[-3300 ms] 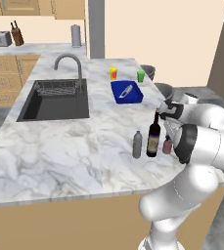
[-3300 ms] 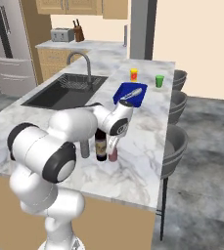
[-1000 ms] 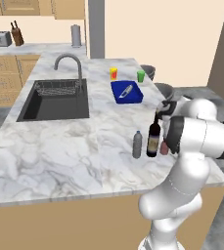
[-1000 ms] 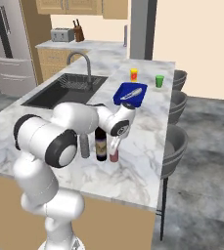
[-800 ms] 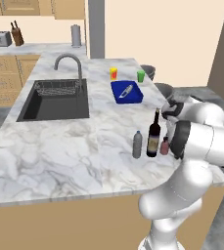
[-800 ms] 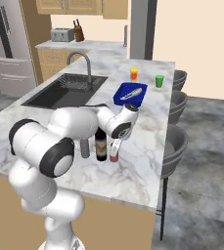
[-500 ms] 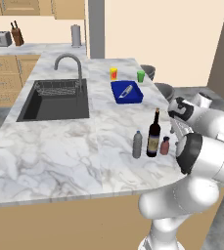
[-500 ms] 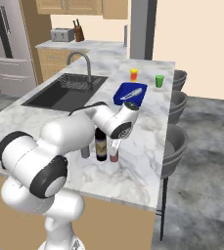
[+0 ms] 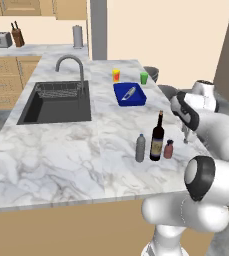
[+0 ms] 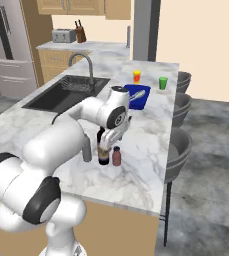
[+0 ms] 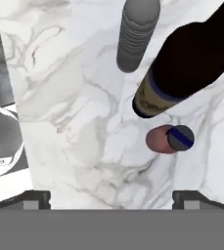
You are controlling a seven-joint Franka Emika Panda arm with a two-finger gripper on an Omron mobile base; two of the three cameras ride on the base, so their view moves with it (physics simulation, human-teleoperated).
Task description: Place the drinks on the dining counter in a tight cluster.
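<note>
Three drinks stand close together near the right edge of the dining counter (image 9: 61,150): a tall dark wine bottle (image 9: 157,137), a small grey bottle (image 9: 140,148) on its left and a reddish dark-capped bottle (image 9: 168,149) on its right. My gripper (image 9: 186,134) hangs open and holds nothing, above the counter just right of the reddish bottle. From the right base view the gripper (image 10: 108,141) partly covers the wine bottle (image 10: 103,156), with the grey bottle (image 10: 87,150) and reddish bottle (image 10: 116,156) beside it. The hand view looks down on the grey bottle (image 11: 135,34), wine bottle (image 11: 182,63) and reddish bottle (image 11: 169,139), all upright.
A blue tray (image 9: 129,94), a yellow cup (image 9: 116,75) and a green cup (image 9: 144,77) sit farther back on the counter. The black sink (image 9: 56,102) and steel faucet (image 9: 73,67) lie to the left. Dark stools (image 10: 178,145) line the counter's right edge.
The hand has drawn up and away from the reddish bottle, and the arm's elbow has swung lower. The three bottles have stayed put.
</note>
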